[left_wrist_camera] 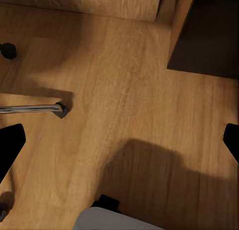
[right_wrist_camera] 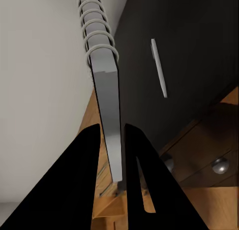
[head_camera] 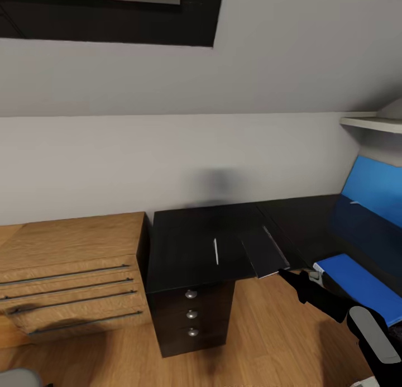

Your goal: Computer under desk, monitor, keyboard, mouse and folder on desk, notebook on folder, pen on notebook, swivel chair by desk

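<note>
Right gripper (right_wrist_camera: 113, 155) is clamped on the notebook (head_camera: 267, 253) at centre-right, near the desk (head_camera: 190, 247) edge. Folder (head_camera: 357, 283) sits lower right, so I'd carry it flat over there. Pen (head_camera: 216, 251) waits mid-frame.

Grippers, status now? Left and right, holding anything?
Left gripper: open, empty, over the wooden floor.
Right gripper: shut on the notebook, pinching its edge above the desk.
</note>
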### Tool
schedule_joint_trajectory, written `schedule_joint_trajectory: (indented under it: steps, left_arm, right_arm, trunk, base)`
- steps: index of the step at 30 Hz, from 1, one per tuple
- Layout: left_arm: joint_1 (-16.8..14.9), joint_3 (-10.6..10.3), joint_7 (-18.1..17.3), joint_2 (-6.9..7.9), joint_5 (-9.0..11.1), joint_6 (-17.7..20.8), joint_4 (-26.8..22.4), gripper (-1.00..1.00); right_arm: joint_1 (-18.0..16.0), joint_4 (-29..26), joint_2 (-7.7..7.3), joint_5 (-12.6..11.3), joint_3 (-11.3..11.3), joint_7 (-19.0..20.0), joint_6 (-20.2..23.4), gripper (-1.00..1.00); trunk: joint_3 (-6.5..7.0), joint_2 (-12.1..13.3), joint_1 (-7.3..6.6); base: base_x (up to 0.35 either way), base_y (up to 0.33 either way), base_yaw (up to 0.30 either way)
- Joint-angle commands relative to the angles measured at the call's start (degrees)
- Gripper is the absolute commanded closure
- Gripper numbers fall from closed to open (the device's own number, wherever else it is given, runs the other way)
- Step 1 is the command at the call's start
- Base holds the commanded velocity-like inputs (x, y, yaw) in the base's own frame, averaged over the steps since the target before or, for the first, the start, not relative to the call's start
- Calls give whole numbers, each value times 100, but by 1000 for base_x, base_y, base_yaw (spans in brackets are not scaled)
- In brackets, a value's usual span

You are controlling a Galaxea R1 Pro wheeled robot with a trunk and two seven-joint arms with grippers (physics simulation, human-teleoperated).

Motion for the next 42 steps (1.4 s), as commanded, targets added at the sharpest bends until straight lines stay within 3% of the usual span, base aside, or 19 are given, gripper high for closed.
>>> schedule_joint_trajectory:
  steps: [1, 9, 20, 25, 30, 42]
  left_arm:
    - [-3, 13, 53, -1, -61, -11, -2, -100]
    - [-4, 13, 53, -1, -62, -1, -2, -100]
    - [-2, 13, 53, -1, -62, -1, -4, -100]
    - [-4, 13, 53, 1, -62, -7, -3, -100]
    - [-2, 13, 53, 1, -62, -9, -1, -100]
    - [-3, 13, 53, -1, -62, -9, -1, -100]
  right_arm:
    - [-7, 5, 4, -18, -9, 32, 34, 100]
    - [-7, 6, 16, -19, -21, 39, 37, 100]
    - [-7, 10, 7, -18, -32, 36, 32, 100]
    - [-7, 268, -13, -16, -55, 39, -140, 100]
    - [-7, 600, -20, -29, -321, 53, -387, 100]
    - [-7, 659, -45, -18, -563, 116, -412, 100]
  trunk:
    - [-7, -5, 0]
    - [-9, -5, 0]
    - [-10, -5, 0]
    - [-10, -5, 0]
    - [-10, -5, 0]
    - [-10, -5, 0]
  base:
    - [0, 0, -257]
    - [0, -158, -235]
    - [0, -287, -22]
    - [0, -112, 0]
    - [0, -21, 0]
    - [0, -159, 0]
